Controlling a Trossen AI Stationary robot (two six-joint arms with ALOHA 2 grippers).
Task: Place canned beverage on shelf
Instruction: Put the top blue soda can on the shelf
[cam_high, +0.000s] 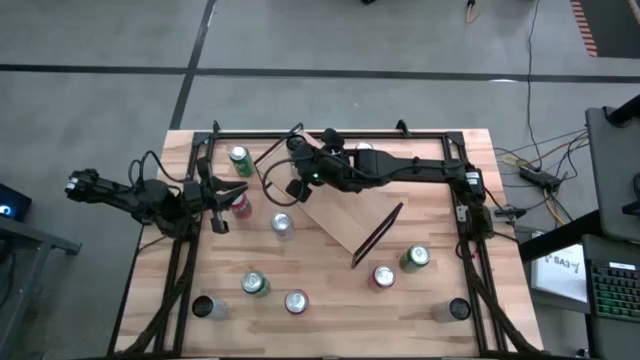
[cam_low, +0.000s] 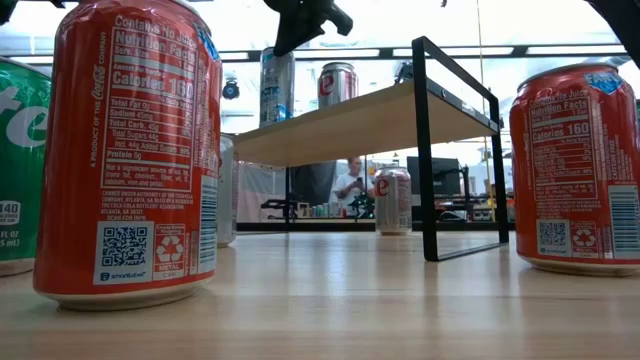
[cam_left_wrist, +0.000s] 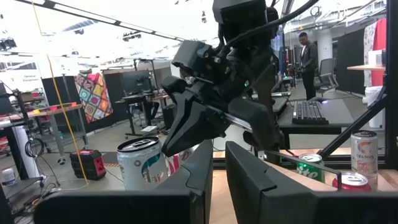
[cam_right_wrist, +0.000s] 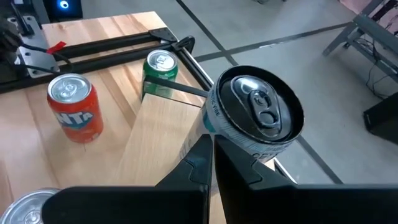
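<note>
1. Near table edge: scattered cans.
2. Mid-table: shelf (cam_high: 345, 215), angled, bare wood.
3. Left side: left gripper (cam_high: 214, 205), fingers pressed together, beside a red can (cam_high: 241, 205).
4. Far end of shelf: right gripper (cam_high: 296, 188), fingers pressed together, just beside a silver can (cam_right_wrist: 255, 117).

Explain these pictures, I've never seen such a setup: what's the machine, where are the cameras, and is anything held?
It is a robot with two dark arms at a wooden table, each ending in a two-finger pincer. One picture looks straight down, one looks level across the tabletop, and two come from cameras on the wrists. Drink cans stand around a small wooden shelf. The right pincer is shut and empty, just by a silver can that seems to stand on the shelf. The left pincer is shut too, holding nothing, at the table's left side.
</note>
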